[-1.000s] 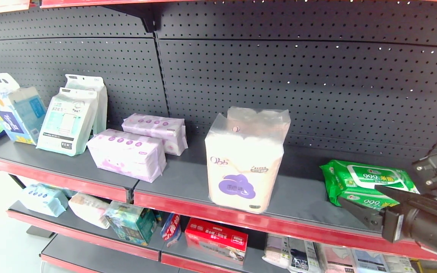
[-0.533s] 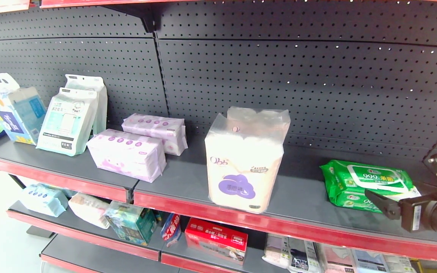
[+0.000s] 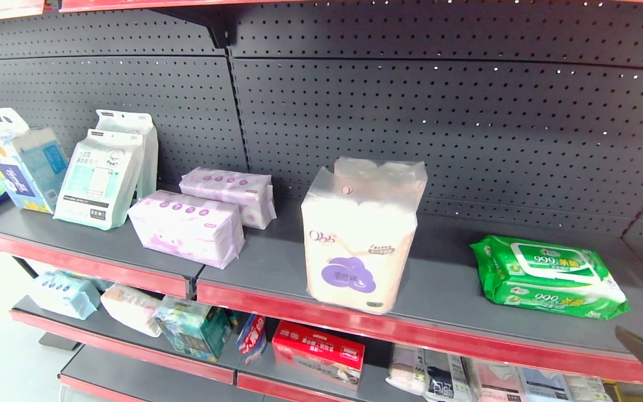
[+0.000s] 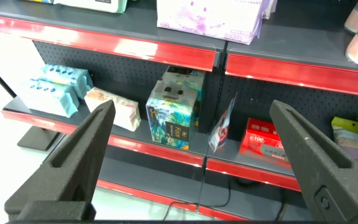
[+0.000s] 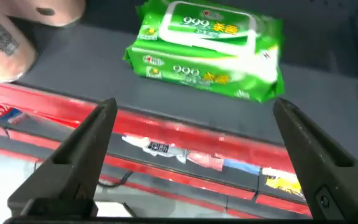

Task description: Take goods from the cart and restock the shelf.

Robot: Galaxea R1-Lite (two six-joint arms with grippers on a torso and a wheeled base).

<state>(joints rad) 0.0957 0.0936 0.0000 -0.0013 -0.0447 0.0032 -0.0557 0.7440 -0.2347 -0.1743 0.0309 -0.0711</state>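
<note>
- A dark grey shelf [image 3: 444, 290] with a red front lip runs across the head view, backed by a black pegboard [image 3: 411, 111].
- On it, from the left: a blue box [image 3: 31, 167], two white pouches [image 3: 101, 178] standing upright, two purple tissue packs [image 3: 187, 226] lying one behind the other, and a tall roll pack [image 3: 358, 240] upright near the front edge.
- A green wipes pack [image 3: 545, 276] lies flat, well apart to the right.
- A lower shelf [image 3: 132, 350] holds mixed boxes and packs.
- The right end effector [image 5: 194, 106] hangs before the shelf lip, near the wipes pack, fingers spread wide and empty.
- The left end effector [image 4: 192, 107] faces the lower shelf, also released, gripping nothing.
</note>
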